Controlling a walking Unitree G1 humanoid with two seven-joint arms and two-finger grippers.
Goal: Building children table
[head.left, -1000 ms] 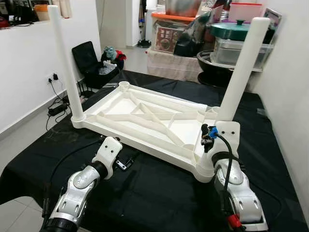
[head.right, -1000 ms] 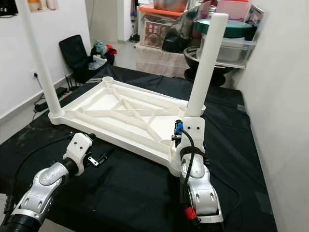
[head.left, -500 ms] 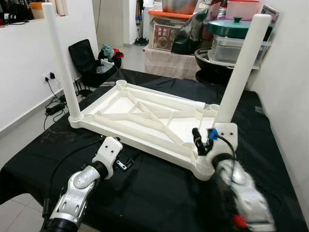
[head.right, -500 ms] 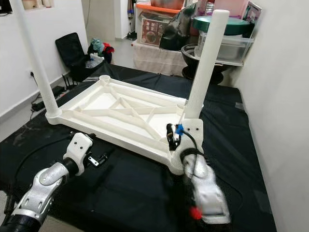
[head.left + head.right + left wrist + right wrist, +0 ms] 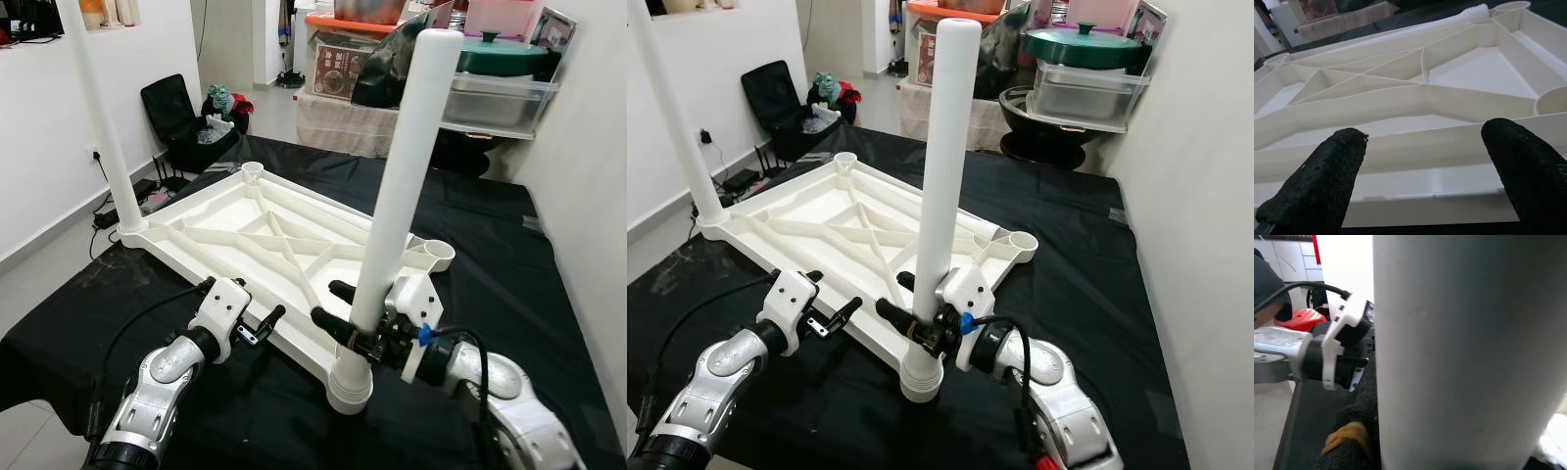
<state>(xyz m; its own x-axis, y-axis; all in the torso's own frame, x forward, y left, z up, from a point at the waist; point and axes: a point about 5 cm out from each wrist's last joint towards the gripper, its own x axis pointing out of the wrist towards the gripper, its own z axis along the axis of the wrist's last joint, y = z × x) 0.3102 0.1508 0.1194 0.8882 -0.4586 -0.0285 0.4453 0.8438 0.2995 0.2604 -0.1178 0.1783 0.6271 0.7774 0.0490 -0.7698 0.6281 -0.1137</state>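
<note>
Since a second ago, the right hand [image 5: 342, 315] had swung round the table leg [image 5: 402, 166] from its near side to its right side, its black fingers [image 5: 326, 320] now clamped either side of the tube just above its socket. That leg stood upright at the near corner of the upturned white tabletop [image 5: 250, 231], which lay on the black cloth [image 5: 549, 294]; a second leg [image 5: 98, 108] rose at ten o'clock. At eight o'clock the left hand [image 5: 263, 324] hovered against the tabletop's near rim, fingers [image 5: 1327, 178] spread wide, holding nothing.
</note>
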